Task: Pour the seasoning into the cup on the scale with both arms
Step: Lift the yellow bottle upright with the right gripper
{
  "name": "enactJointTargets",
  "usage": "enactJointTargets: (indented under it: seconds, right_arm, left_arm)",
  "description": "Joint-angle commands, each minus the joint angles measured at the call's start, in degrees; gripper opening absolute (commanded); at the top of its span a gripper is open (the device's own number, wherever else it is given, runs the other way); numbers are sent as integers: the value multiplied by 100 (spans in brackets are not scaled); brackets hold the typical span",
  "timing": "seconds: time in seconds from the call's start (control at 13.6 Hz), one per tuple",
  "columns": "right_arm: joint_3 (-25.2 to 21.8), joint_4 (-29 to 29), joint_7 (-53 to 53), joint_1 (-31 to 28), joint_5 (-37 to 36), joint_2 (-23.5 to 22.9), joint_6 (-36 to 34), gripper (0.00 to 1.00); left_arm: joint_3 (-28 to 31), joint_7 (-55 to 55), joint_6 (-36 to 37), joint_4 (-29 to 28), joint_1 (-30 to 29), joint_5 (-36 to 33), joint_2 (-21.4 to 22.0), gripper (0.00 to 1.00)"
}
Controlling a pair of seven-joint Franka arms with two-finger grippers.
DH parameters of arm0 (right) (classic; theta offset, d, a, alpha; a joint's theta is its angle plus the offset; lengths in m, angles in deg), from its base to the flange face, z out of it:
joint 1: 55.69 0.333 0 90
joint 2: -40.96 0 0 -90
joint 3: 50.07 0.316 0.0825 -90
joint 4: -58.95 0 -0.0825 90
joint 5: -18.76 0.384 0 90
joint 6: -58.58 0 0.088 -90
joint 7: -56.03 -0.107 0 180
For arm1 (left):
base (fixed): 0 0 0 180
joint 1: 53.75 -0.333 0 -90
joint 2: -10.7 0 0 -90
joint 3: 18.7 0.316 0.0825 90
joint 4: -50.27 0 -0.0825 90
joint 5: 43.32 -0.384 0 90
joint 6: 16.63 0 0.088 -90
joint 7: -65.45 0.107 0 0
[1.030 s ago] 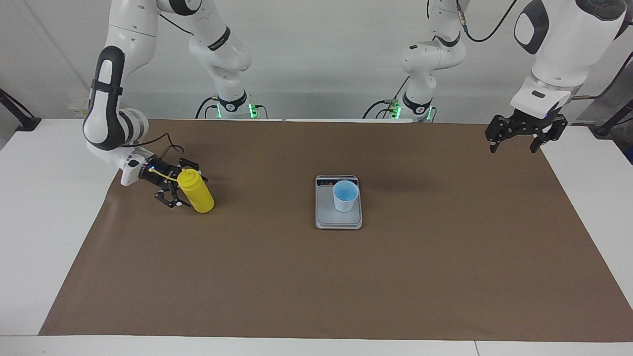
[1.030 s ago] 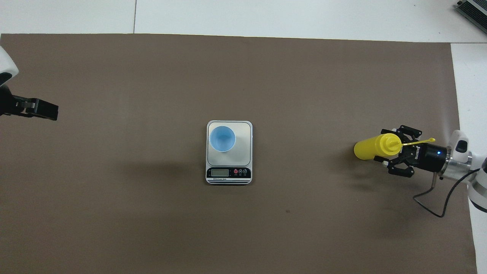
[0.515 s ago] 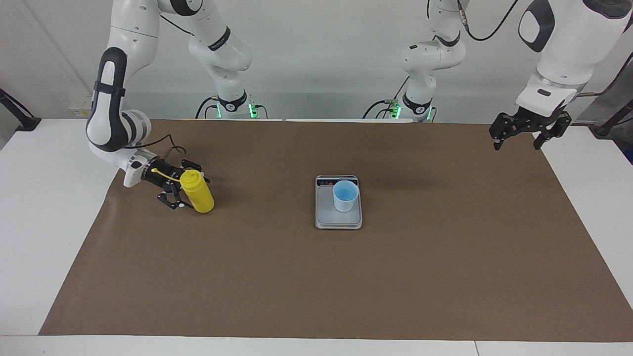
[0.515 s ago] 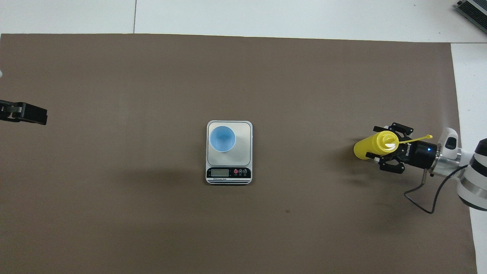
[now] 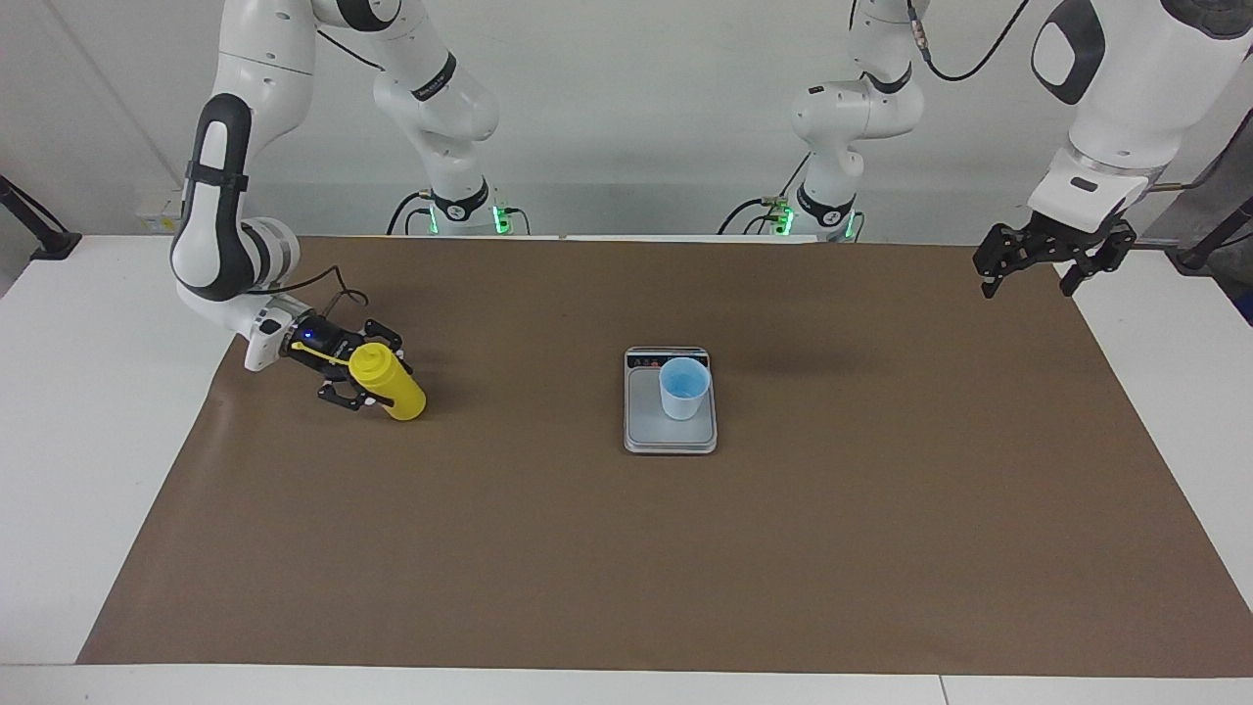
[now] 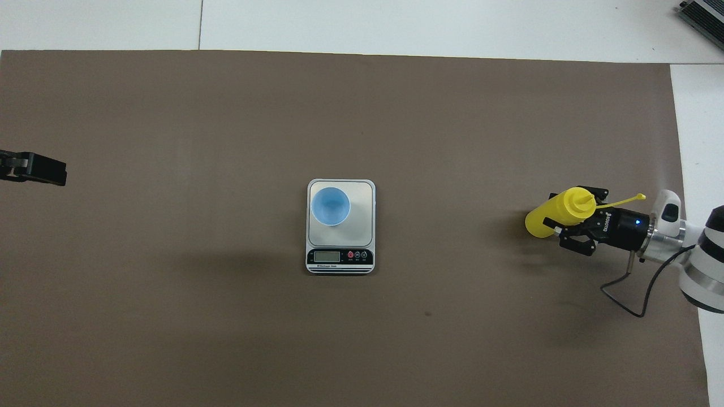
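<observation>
right gripper [image 5: 364, 384] down at the mat, jaws drawn in on the upper body of the yellow bottle [image 5: 390, 381], a finger on each side, gripped just under the shoulder; wrist comes in nearly level from the right arm's end of the table

bottle tilted, base on the brown mat [image 5: 626, 548], top leaning back toward the wrist; long axis slants, cone nozzle [image 6: 581, 198] pointing up and toward the wrist, base end pointing toward the scale; thin yellow cap strap [image 6: 622, 200] sticks out from the nozzle over the gripper body

nothing touching the bottle but the fingers; bare mat between it and the scale [image 5: 670, 436], open path

scale sits mid-mat, well apart from the right gripper, dark display strip [image 6: 340, 257] at the robots' end; pale blue cup [image 5: 682, 388] upright on the weighing plate, mouth up, on the part of the plate farther from the robots than the display in the overhead view, off toward the left arm's side

left gripper [image 5: 1054, 264] waits up in the air over the mat edge at the left arm's end, jaws wide open, holding nothing, well apart from scale and cup
</observation>
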Motion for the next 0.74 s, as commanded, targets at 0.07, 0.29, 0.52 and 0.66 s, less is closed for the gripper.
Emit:
enactJointTargets:
  seconds: [0.07,0.29,0.52,0.66]
  right_arm:
    - [29,1,-101,237,203,255,135,52]
    - [29,1,-707,772,142,712,741,52]
    - [29,-43,-1156,1317,124,924,1302,52]
    - [29,-61,-1306,1887,124,950,2022,52]
  left_arm:
    - [96,-17,81,-118,126,160,136,100]
    - [113,-35,72,-101,64,626,136,100]
    - [113,-8,90,-127,73,626,154,100]
    - [122,27,116,-136,117,618,163,100]
